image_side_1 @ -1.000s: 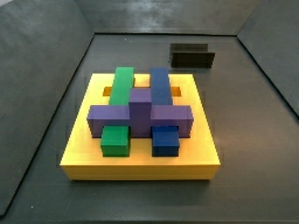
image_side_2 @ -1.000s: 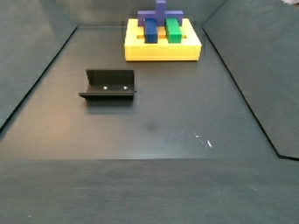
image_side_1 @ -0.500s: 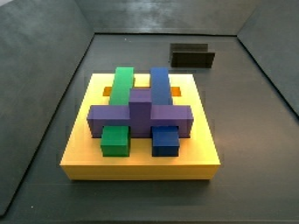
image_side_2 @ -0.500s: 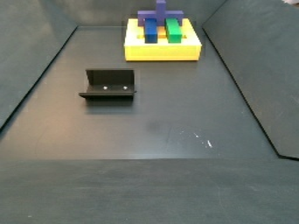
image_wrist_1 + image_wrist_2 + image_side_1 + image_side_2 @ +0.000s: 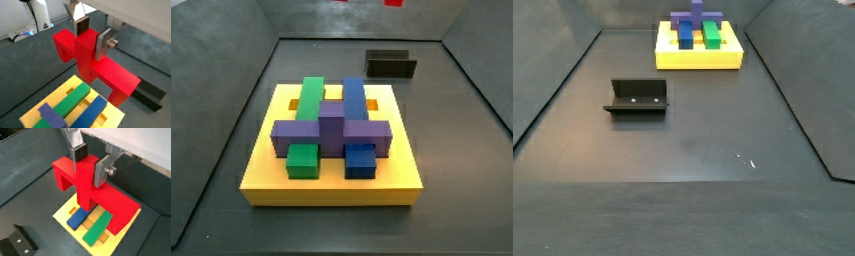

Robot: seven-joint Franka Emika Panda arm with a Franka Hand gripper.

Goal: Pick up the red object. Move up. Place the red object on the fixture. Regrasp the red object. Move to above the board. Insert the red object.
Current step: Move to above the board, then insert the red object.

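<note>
The hand [image 5: 88, 36] is closed on the bright red plastic block with short prongs [image 5: 93, 62]: in both wrist views its flat silver fingers [image 5: 101, 172] with dark pads clamp the block's middle stem from either side, and the block hangs clear of everything below. A side view shows only slivers of red [image 5: 393, 3] at its upper margin, so the hand and its load sit high, above the far part of the dark surface [image 5: 700, 140].

Directly beneath the red block in both wrist views lies the large thick yellow slotted board [image 5: 67, 213], which carries a long green block [image 5: 67, 103], a long blue block [image 5: 90, 115] and a purple cross-shaped block [image 5: 333, 128]. The small black box-like fixture [image 5: 637, 98] stands empty, well apart from the board, nearer the surface's left edge in a side view.

The coming move turns on one relation: the red block's long bar appears to run across the green and blue blocks rather than along them, stem pointing down at the board. I judge the carry above the board largely done, with the descent into an open slot still ahead; which slot lies under the prongs I cannot tell
</note>
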